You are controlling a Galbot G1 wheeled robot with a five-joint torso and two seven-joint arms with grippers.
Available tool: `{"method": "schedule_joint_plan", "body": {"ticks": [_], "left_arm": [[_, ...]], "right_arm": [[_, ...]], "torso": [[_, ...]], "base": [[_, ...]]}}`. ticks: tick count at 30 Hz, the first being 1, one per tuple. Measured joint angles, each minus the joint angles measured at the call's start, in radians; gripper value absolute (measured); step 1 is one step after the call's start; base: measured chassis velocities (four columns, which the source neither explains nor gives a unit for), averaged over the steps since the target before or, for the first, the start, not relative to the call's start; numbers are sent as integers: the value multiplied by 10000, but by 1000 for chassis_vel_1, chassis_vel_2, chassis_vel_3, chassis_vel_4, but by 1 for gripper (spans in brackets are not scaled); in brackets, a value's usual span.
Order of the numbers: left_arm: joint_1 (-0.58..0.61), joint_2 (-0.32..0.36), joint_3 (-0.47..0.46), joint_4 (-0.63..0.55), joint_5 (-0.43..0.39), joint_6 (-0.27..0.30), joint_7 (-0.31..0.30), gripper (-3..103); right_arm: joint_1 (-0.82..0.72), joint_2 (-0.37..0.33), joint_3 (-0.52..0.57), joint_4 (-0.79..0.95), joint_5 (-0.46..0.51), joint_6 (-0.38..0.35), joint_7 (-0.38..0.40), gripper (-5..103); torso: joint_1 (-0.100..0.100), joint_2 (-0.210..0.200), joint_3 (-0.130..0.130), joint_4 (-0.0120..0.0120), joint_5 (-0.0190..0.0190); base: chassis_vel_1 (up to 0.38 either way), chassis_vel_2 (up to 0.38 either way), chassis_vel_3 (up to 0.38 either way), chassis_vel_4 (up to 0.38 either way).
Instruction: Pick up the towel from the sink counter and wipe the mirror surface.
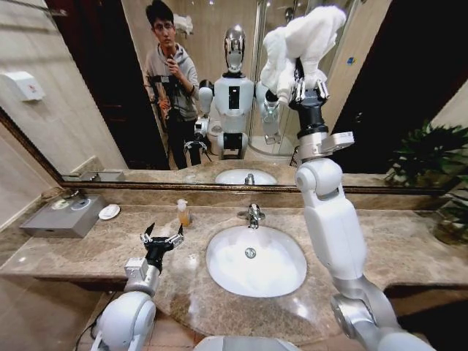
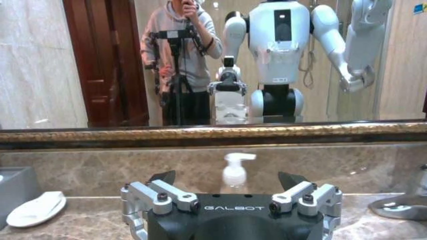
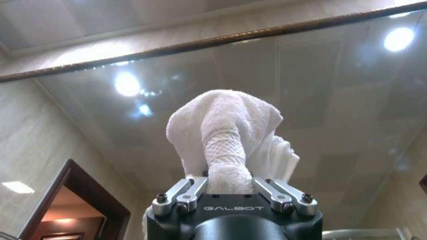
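One towel (image 1: 307, 36) bunched in raised right hand (image 1: 308, 89).

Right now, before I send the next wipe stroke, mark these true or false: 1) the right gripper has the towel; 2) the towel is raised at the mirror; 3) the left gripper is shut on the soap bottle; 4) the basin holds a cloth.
1) True: the right gripper is shut on the towel.
2) True: the towel is held high, up at the mirror surface.
3) False: the left gripper is open and holds nothing, low over the sink counter; the soap bottle stands apart, farther back.
4) False: the basin has only its drain in it.
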Motion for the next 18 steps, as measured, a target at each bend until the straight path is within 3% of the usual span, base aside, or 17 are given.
{"method": "schedule_joint_plan", "body": {"ticks": [5,10,18], "left_arm": [[1,2,-4,0,0,0,-1,100],[-1,3,-5,0,1,0,-2,100],[0,-1,0,0,0,0,0,100]], "right_arm": [[242,177,-69,-243,132,34,-100,18],[897,804,-268,-706,158,9,-122,18],[2047,1995,-376,-2110,-1261,-60,696,18]], "torso": [[0,0,0,12,-9],[0,1,-1,4,-5],[0,0,0,3,-3]], "base": [[165,156,-158,-148],[108,94,-65,-103],[-27,-37,25,27]]}}
